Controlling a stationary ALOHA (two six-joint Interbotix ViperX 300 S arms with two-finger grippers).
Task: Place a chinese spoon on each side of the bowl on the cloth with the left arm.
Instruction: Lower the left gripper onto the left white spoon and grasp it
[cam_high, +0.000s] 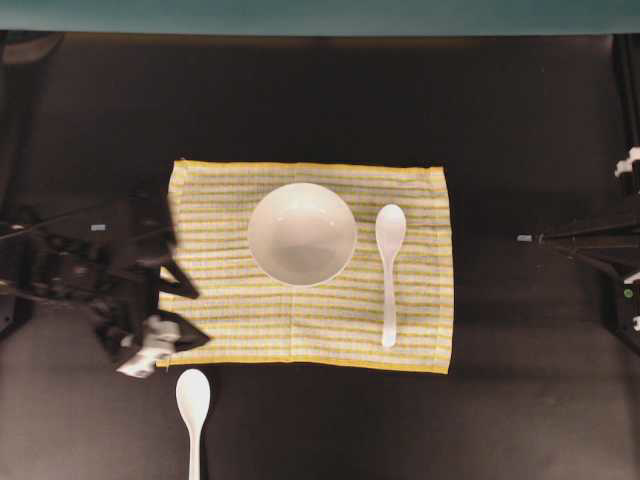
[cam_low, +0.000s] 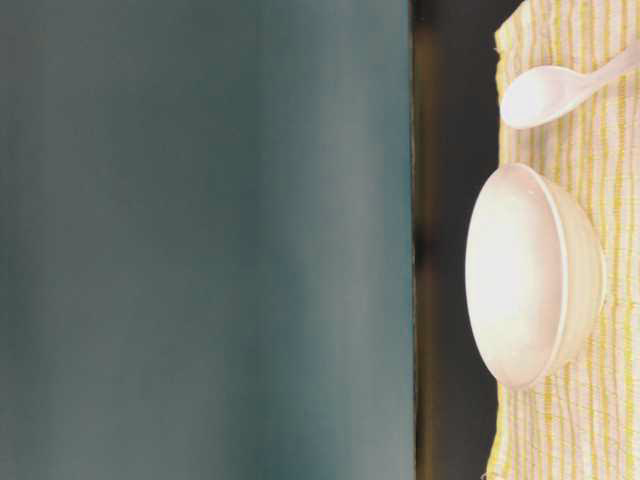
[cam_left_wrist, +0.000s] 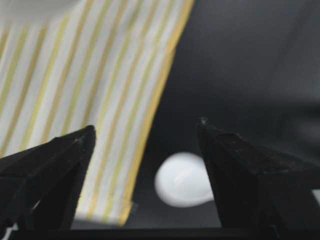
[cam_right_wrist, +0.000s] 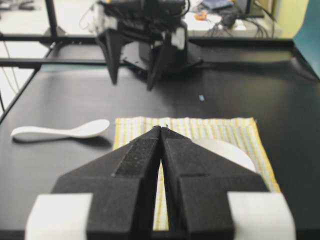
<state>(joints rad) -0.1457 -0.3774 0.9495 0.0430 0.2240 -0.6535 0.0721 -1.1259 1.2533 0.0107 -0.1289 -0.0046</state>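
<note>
Spoons, both white: one (cam_high: 389, 268) lies on the cloth (cam_high: 240, 320) just right of the bowl (cam_high: 301, 234) in the overhead view, bowl end toward the far edge, handle running toward the near edge. The other spoon (cam_high: 192, 405) lies on the bare black table (cam_high: 520, 120), just beyond the cloth's near left corner, its handle running off the overhead picture's near edge. The bowl stands on the cloth, a little left of the cloth's middle and toward its far edge.

Above the cloth's left edge and near left corner hangs the left gripper (cam_high: 185, 315), its two dark fingers spread wide with nothing between them. From the left wrist camera, the fingers (cam_left_wrist: 55, 165) frame the cloth's yellow edge and the rounded end of the off-cloth spoon (cam_left_wrist: 182, 180), which lies on the table below the gap, nearer the right-hand finger. Neither fingertip touches the cloth.

The right gripper (cam_right_wrist: 161, 131) has its fingers pressed together, tips meeting, holding nothing; beyond it its camera shows the cloth, the bowl and the left arm (cam_right_wrist: 142, 35).
</note>
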